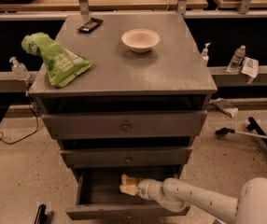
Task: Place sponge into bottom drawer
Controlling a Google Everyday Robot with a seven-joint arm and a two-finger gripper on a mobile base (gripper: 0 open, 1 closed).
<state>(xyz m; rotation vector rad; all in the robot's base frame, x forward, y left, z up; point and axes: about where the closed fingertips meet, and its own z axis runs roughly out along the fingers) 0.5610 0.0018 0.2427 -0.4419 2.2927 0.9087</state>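
- While the bottom drawer (124,213) stands pulled out from the grey cabinet (124,73), the white arm (199,200) reaches in from the lower right. The gripper (134,188) sits inside the drawer's open box, near the middle of its width.
- The jaws look closed on the sponge (127,182). The pale yellow block sits right at the tip of the gripper, with no gap showing between the two.
- Whether the sponge rests on the drawer floor or hangs just above it cannot be told from this angle.
- The placing step appears to be in hand: the sponge lies within the drawer's walls but is not yet let go.
- The next move calls for a small descent, if there is any air beneath the block. The jaws then open so that the sponge settles flat on the drawer floor.
- After the release, the arm needs to draw out toward the front. It must stay below the middle drawer (126,157), whose front sits just above the back of the opening, and stay clear of the bottom drawer's front wall.
- Soft as it is, the sponge may cling to one jaw or spring as the grip loosens, so a slow release seems wise.
- The green bag (59,62) and the white bowl (140,39) on the cabinet top play no part in this step.
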